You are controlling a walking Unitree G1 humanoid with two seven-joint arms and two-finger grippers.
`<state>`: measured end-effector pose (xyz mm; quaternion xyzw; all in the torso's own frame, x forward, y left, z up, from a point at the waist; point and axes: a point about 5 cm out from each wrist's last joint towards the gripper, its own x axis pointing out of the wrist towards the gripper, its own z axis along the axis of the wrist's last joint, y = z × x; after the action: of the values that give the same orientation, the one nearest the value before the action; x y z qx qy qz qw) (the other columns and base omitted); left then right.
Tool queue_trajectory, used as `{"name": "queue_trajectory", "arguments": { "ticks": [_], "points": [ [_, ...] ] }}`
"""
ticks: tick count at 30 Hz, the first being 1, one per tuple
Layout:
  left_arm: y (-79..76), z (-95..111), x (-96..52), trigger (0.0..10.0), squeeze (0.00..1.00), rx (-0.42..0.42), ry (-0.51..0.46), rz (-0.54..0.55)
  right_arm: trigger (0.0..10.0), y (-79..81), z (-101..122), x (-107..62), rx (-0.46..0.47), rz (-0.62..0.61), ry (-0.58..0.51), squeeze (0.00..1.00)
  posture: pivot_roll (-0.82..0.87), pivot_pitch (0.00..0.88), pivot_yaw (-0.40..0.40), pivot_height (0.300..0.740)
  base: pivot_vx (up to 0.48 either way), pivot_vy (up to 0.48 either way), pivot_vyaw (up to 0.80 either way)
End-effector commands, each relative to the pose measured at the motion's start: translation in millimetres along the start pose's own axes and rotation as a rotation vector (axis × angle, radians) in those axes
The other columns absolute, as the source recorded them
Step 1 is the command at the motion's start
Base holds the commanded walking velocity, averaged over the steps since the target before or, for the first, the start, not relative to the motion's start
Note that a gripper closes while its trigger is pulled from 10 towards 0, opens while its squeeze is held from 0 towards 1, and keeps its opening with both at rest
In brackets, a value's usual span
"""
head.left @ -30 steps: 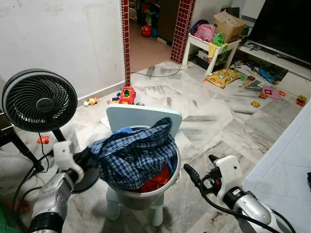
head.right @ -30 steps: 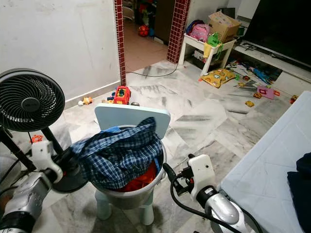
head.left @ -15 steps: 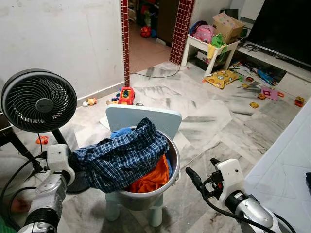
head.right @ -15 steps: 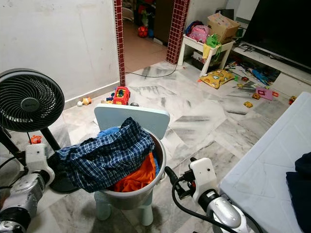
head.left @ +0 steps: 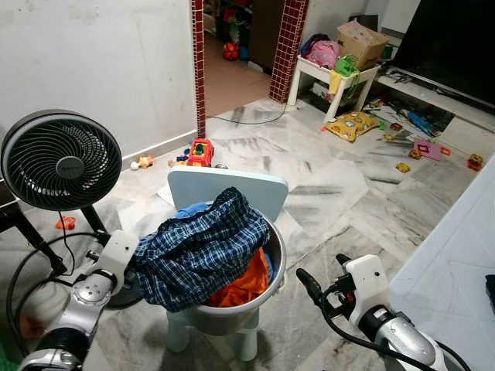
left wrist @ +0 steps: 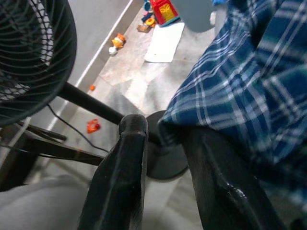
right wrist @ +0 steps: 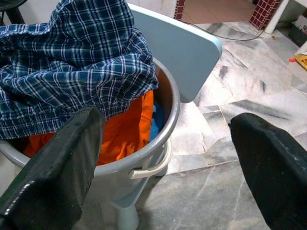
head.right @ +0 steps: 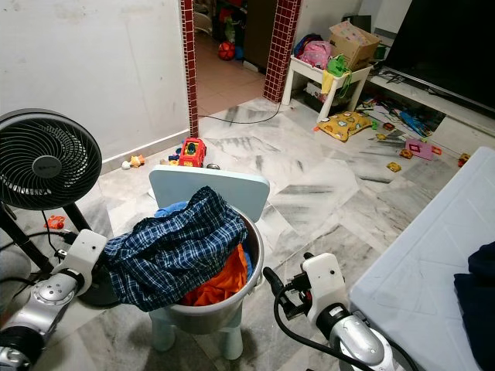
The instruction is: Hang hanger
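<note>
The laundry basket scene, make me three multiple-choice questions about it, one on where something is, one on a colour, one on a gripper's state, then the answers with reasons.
1. Where does the grey basket stand?
A. on a small pale blue chair
B. on the floor by the doorway
C. on the white toy shelf

2. What colour is the garment under the plaid shirt?
A. green
B. orange
C. white

3. How is the right gripper?
A. shut on the plaid shirt
B. shut on the basket rim
C. open, clear of the basket

Answers:
1. A, the pale blue chair shows its back behind the basket and its legs below it.
2. B, the orange garment peeks out beneath the shirt.
3. C, the right wrist view shows both fingers spread wide with mostly floor between them, the basket untouched.
</note>
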<state>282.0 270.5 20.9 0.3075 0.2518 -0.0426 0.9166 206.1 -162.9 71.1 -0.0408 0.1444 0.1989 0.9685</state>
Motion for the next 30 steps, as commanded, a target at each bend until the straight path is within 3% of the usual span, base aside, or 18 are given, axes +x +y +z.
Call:
{"name": "queue_trajectory", "arguments": {
  "ticks": [1, 4, 5, 8, 9, 12, 15, 16, 18, 19, 23, 27, 30],
  "points": [
    [2.4, -1, -0.3, 10.0, 1.00, 0.040, 0.011, 0.018, 10.0, -2.5, 4, 0.5, -0.009, -0.015, -0.017, 0.00, 0.11, 0.000, -0.073, 0.740, 0.000, 0.000, 0.00],
    [10.5, -4, -1.4, 10.0, 1.00, 0.046, 0.021, 0.083, 10.0, -2.1, 5, 1.4, -0.007, -0.017, -0.019, 0.00, 0.11, 0.000, -0.071, 0.740, 0.000, 0.000, 0.00],
    [23.5, 6, -2.1, 10.0, 1.00, 0.057, -0.047, 0.172, 10.0, -1.1, 4, 2.3, -0.004, -0.015, -0.020, 0.00, 0.12, 0.000, -0.072, 0.740, 0.000, 0.000, 0.00],
    [34.9, 22, -2.1, 10.0, 1.00, 0.063, -0.144, 0.235, 10.0, -0.3, 4, 3.1, -0.002, -0.012, -0.021, 0.00, 0.12, 0.000, -0.075, 0.740, 0.000, 0.000, 0.00],
    [39.0, 41, -2.4, 10.0, 1.00, 0.070, -0.245, 0.268, 10.0, -0.7, 4, 3.7, -0.003, -0.010, -0.021, 0.00, 0.12, 0.000, -0.076, 0.740, 0.000, 0.000, 0.00],
    [40.6, 55, -3.2, 10.0, 1.00, 0.094, -0.320, 0.298, 10.0, -2.0, 5, 4.2, -0.006, -0.010, -0.023, 0.00, 0.12, 0.000, -0.076, 0.740, 0.000, 0.000, 0.00],
    [30.7, 78, -4.4, 10.0, 1.00, 0.034, -0.462, 0.237, 10.0, -4.6, 7, 4.8, -0.010, -0.016, -0.028, 0.00, 0.12, 0.000, -0.075, 0.740, 0.000, 0.000, 0.00],
    [30.7, 78, -4.4, 10.0, 1.00, 0.034, -0.462, 0.237, 10.0, -4.6, 7, 4.8, -0.010, -0.016, -0.028, 0.00, 0.12, 0.000, -0.075, 0.740, 0.000, 0.000, 0.00],
    [14.8, 94, -5.6, 10.0, 1.00, -0.019, -0.562, 0.126, 10.0, -5.2, 7, 5.1, -0.010, -0.018, -0.028, 0.00, 0.12, 0.000, -0.077, 0.740, 0.000, 0.000, 0.00],
    [14.8, 94, -5.6, 10.0, 1.00, -0.019, -0.562, 0.126, 10.0, -5.2, 7, 5.1, -0.010, -0.018, -0.028, 0.00, 0.12, 0.000, -0.077, 0.740, 0.000, 0.000, 0.00],
    [-38.6, 121, -8.7, 10.0, 1.00, -0.099, -0.666, -0.266, 10.0, -3.3, 7, 7.2, -0.014, -0.011, -0.028, 0.00, 0.12, 0.000, -0.082, 0.740, 0.000, 0.000, 0.00],
    [-73.3, 129, -14.6, 10.0, 1.00, -0.032, -0.688, -0.497, 10.0, -4.1, 9, 9.0, -0.018, -0.011, -0.031, 0.00, 0.11, 0.000, -0.081, 0.740, 0.000, 0.000, 0.00],
    [-92.4, 122, -16.3, 10.0, 1.00, 0.051, -0.640, -0.629, 10.0, -5.3, 10, 9.5, -0.022, -0.014, -0.034, 0.00, 0.10, 0.000, -0.077, 0.740, 0.000, 0.000, 0.00]
  ]
}}
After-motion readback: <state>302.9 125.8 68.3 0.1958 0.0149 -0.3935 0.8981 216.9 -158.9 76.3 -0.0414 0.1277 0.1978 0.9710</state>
